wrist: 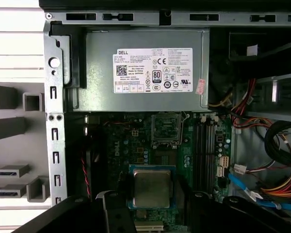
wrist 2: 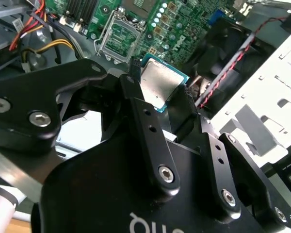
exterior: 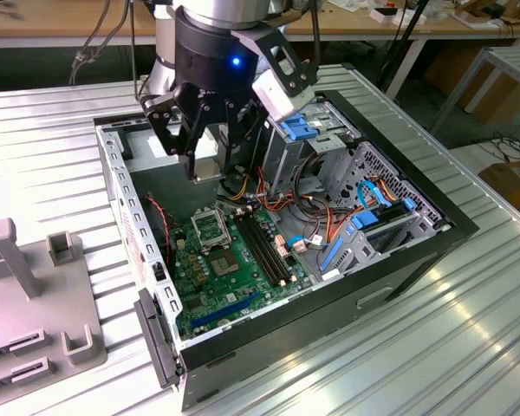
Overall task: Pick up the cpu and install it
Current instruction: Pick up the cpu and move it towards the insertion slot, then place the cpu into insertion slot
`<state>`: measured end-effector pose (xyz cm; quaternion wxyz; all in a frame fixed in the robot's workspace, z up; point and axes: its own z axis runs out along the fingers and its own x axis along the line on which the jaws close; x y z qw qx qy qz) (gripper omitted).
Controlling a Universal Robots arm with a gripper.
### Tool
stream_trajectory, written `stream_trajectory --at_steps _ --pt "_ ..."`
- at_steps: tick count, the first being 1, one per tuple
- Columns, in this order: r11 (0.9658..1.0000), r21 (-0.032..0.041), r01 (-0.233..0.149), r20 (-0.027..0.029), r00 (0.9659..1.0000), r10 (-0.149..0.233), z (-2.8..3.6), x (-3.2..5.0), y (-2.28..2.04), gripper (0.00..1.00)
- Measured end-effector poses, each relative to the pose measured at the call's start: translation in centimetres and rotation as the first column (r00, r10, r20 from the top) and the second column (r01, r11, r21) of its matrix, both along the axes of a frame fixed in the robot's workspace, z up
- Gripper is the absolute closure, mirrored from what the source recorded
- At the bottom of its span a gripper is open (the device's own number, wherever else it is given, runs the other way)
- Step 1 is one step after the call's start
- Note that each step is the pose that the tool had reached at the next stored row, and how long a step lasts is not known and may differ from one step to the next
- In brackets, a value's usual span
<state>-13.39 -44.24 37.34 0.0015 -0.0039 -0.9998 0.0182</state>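
Note:
The cpu (wrist: 151, 187), a small square chip with a silver-grey face and a green-blue edge, hangs in the air above the green motherboard (exterior: 243, 290). My gripper (wrist: 151, 193) is shut on it, one black finger on each of two opposite sides; in the second wrist view the cpu (wrist 2: 157, 87) sits tilted between the fingertips (wrist 2: 134, 82). In the exterior view the gripper (exterior: 207, 172) holds the cpu (exterior: 206, 167) inside the open computer case, above and behind the square metal-framed socket (exterior: 210, 230). The socket (wrist: 166, 128) lies apart from the chip.
A grey power supply (wrist: 145, 70) fills the case's back end. Long black memory slots (exterior: 264, 247) run beside the socket. Coloured cables (exterior: 316, 217) and a drive cage (exterior: 377, 186) crowd the exterior view's right. A grey fixture (exterior: 35, 295) stands outside the case wall (exterior: 121, 199).

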Motion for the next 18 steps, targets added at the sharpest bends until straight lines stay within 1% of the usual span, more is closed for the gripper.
stream_trajectory --at_steps 9,11,18 --pt "1.0 0.0 0.004 0.0 1.0 -0.004 -0.02 1.3 0.0 0.53" --pt "1.0 0.0 0.005 0.0 1.0 -0.005 -0.02 1.71 0.0 0.53" --pt "1.0 0.0 0.005 0.0 1.0 -0.005 -0.02 1.89 0.0 0.53"
